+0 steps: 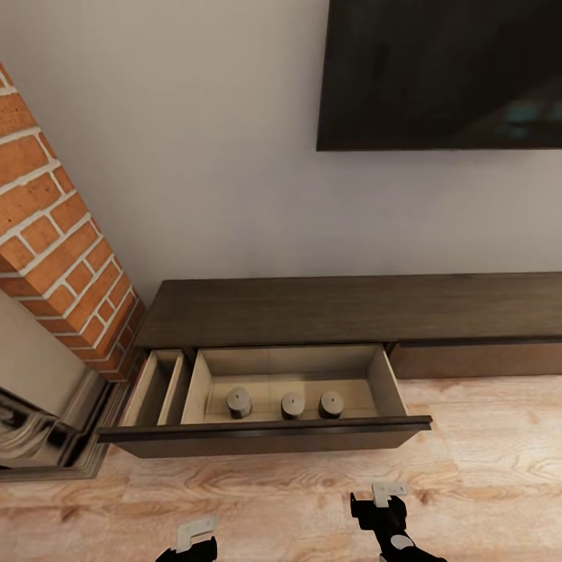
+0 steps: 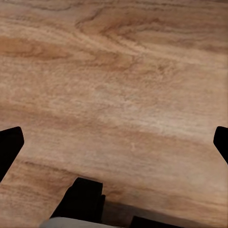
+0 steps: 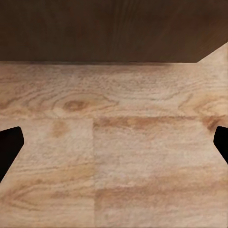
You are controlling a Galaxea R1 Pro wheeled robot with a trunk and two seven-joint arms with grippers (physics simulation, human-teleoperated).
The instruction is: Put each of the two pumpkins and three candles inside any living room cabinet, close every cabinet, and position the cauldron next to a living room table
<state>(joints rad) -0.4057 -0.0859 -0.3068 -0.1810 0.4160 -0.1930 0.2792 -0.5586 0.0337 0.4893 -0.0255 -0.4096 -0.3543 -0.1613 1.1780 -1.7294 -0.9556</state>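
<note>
While my head cam looks down at the cabinet (image 1: 343, 308), its left drawer (image 1: 265, 435) stands pulled out over the wood floor (image 1: 484, 468). Drawer has 2 compartments w/ pale interiors: a narrow one at the left, bare, and a wide one holding all 3 candles (image 1: 293, 404). They stand upright in a row near the drawer front, left one a bit apart from the other 2, none touching. Cabinet section to the right is shut. No pumpkins in what I can see.

Red brick fireplace (image 1: 62, 257) rises just left of the cabinet, grey moulding at its base. Dark TV screen (image 1: 441, 74) hangs on the pale wall (image 1: 195, 156) above the cabinet.

My left gripper (image 1: 195, 532) sits low at the bottom edge of the head view, over the floor, short of the drawer front. In the left wrist view its dark fingertips (image 2: 9, 147) stand far apart at both edges, so jaws wide, nothing btwn them but floorboards.

My right gripper (image 1: 388, 492) is also over the floor, near the drawer's right front corner but not touching. Right wrist view shows its fingertips (image 3: 9, 145) spread to both edges as well: jaws wide, empty, w/ the dark drawer front (image 3: 109, 28) ahead past a strip of floor.
</note>
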